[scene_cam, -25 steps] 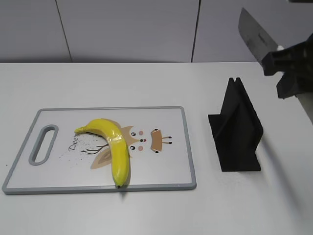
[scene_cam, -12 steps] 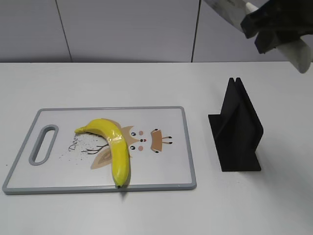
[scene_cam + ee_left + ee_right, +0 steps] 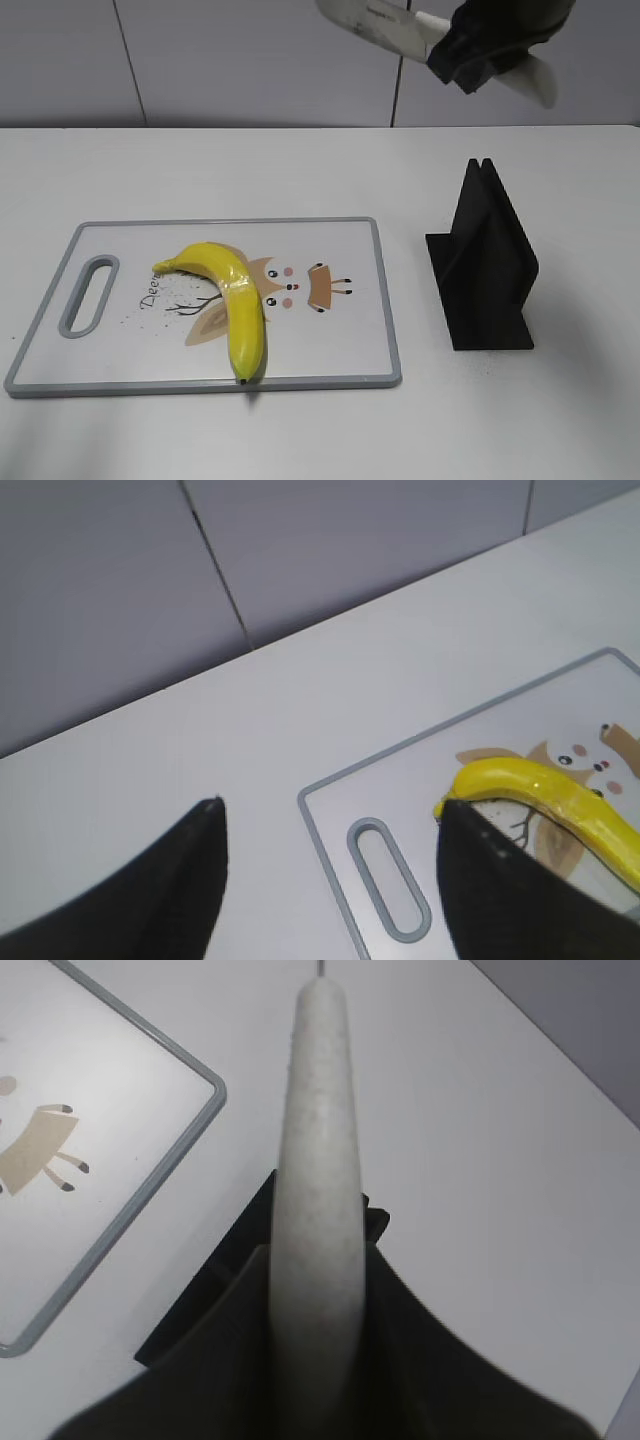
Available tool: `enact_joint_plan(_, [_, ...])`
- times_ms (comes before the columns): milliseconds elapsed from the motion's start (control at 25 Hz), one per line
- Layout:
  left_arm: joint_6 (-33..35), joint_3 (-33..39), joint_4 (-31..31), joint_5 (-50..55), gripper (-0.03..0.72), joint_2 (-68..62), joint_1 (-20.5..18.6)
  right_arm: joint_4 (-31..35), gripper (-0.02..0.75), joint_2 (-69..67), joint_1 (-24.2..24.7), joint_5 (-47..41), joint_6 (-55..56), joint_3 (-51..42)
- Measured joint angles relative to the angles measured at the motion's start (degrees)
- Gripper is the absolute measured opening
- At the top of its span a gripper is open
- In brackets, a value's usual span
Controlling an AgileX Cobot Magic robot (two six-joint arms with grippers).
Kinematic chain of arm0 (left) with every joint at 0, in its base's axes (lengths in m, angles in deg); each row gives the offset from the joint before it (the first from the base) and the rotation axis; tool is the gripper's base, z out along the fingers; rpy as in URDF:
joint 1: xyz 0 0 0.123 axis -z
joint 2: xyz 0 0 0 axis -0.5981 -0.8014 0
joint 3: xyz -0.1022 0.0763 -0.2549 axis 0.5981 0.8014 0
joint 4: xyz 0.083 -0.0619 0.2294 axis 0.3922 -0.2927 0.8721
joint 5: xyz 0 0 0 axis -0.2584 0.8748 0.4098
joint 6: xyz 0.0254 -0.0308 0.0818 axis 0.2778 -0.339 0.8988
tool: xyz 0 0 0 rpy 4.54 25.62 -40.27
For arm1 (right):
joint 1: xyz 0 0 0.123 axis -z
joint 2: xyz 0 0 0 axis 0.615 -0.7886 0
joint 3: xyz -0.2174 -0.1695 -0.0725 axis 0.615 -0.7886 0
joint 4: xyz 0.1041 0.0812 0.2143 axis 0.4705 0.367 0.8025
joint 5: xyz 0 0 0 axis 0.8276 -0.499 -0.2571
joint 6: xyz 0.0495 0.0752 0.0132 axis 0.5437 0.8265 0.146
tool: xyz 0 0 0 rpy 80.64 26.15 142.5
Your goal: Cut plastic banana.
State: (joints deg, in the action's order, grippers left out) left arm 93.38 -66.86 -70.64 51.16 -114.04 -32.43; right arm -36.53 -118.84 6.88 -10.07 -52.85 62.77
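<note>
**Knife Raised, Banana Uncut**

The plastic banana (image 3: 228, 305) lies on the cutting board (image 3: 330, 365), left of the board's centre, with its stem toward the handle slot (image 3: 88, 295) and its dark tip at the near edge. It appears whole. Note that it rests flat and curved, so you should expect it to roll or slide under a downward blade unless it is steadied.

The right gripper (image 3: 490, 40) is clenched on the white handle of the knife (image 3: 375, 22), high above the table and to the right of the board. The blade points left, toward the board. The right wrist view confirms the handle (image 3: 318, 1160) seated between the jaws. The black knife stand (image 3: 485, 265) sits empty on the table (image 3: 300, 170) right of the board, well clear of the cutting path.

The left gripper (image 3: 330, 880) hangs released above the board's handle end, its fingertips well clear of the banana's stem. Judge this as a ready position for bracing the fruit.
</note>
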Motion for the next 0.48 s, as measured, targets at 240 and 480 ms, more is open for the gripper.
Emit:
enact_joint_plan(240, [8.78, -9.26, -3.6, 5.11, 0.619, -10.92, 3.39, 4.27, 0.187, -5.07, 0.0, 0.05, -14.56, 1.91])
enact_joint_plan(480, [20.2, -15.86, -2.6, 9.73, 0.601, -21.74, 9.51, 12.72, 0.187, -8.25, 0.0, -0.13, -30.69, 1.91])
